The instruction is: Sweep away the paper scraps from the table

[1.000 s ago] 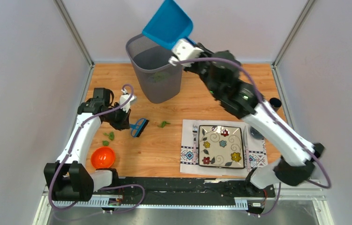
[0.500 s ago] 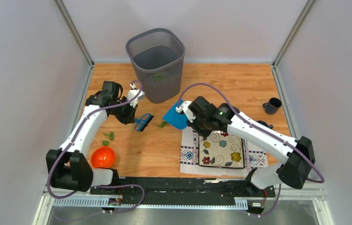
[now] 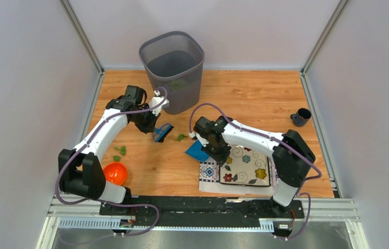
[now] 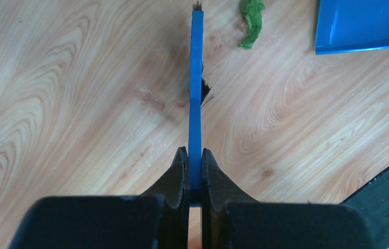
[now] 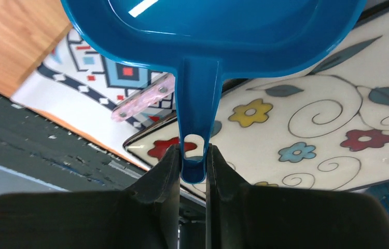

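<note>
Several crumpled green paper scraps (image 3: 181,137) on table (image 3: 244,93): one between brush (image 4: 196,62) and dustpan (image 5: 213,31), others near orange bowl (image 3: 114,174). Likely featherlight, soft; sweep, never pinch. Left gripper (image 4: 195,153) clamps brush handle; right gripper (image 5: 193,153) clamps dustpan handle.

A bin (image 3: 179,96) stands at the far side of the table (image 3: 254,96), left of centre. Just in front of it is a brush (image 3: 162,133). One paper scrap (image 3: 181,137) lies just right of the brush, between it and a dustpan (image 3: 196,150). The dustpan lies across the left edge of a placemat (image 3: 209,171), its handle reaching over the mat towards the plate (image 3: 244,163) on it. The placemat lies at the near edge, right of centre. Two more paper scraps (image 3: 122,150) lie to the left, just behind a bowl (image 3: 114,174) at the near left corner. A cup (image 3: 301,116) stands by the right edge, well apart.
</note>
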You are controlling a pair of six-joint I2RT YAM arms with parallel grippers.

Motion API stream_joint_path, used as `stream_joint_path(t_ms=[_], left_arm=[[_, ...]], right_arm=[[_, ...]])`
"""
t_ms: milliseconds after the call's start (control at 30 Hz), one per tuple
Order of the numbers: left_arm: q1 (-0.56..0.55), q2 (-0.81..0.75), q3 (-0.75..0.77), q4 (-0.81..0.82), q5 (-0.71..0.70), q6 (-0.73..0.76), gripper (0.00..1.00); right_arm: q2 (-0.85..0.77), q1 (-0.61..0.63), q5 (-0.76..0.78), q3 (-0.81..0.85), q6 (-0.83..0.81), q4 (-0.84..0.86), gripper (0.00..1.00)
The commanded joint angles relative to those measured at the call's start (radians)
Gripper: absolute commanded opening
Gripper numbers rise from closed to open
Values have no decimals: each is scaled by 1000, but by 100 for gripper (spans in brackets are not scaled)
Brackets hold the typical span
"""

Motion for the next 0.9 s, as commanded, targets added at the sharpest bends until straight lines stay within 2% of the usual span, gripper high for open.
stream_joint_path(t_ms=[0, 300, 467, 633, 867], left_arm=[[-9, 31, 44, 39, -3, -13, 0], [-15, 119, 96, -20, 156, -62, 0], [-40, 97, 96, -58, 354, -107, 0], [-52, 64, 99, -93, 446, -110, 0], [-52, -30, 162, -113, 424, -116, 0]], right_arm=[[74, 8, 69, 114, -46, -54, 0], [263, 10, 111, 224, -120, -78, 0], [295, 10, 95, 258, -143, -2, 0], [225, 10, 81, 172, -177, 213, 0], [97, 11, 114, 17, -238, 369, 0]])
